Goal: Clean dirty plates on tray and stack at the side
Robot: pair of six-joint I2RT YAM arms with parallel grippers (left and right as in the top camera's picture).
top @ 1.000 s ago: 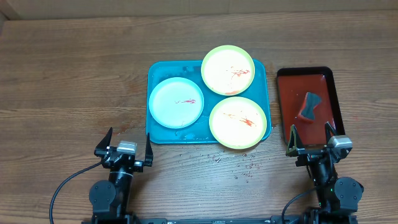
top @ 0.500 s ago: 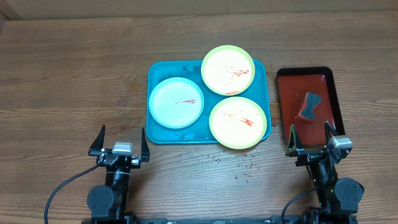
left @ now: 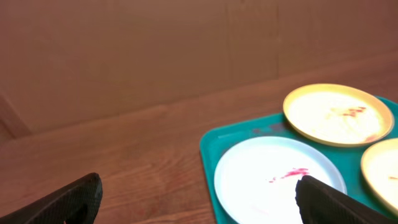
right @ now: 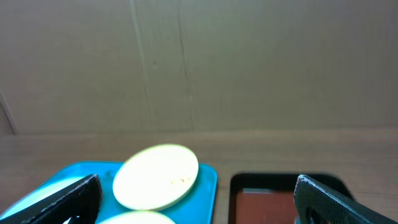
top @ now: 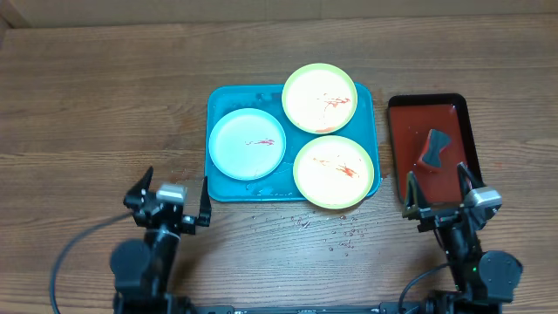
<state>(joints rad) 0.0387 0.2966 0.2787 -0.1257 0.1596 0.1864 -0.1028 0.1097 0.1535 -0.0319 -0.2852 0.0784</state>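
Observation:
A turquoise tray holds three plates. The light blue plate lies at its left with a small red smear. One yellow-green plate lies at the back right and another at the front right, both smeared red. My left gripper is open and empty, just in front and left of the tray; its wrist view shows the blue plate and the tray. My right gripper is open and empty near the dark red tray's front edge.
A dark red tray stands right of the turquoise one, with a grey sponge on it. Small crumbs or drops lie on the wooden table in front of the turquoise tray. A cardboard wall stands behind.
My left arm has shifted and turned slightly, first left, then back toward the tray. The right arm has barely moved. Plates and trays are unchanged.

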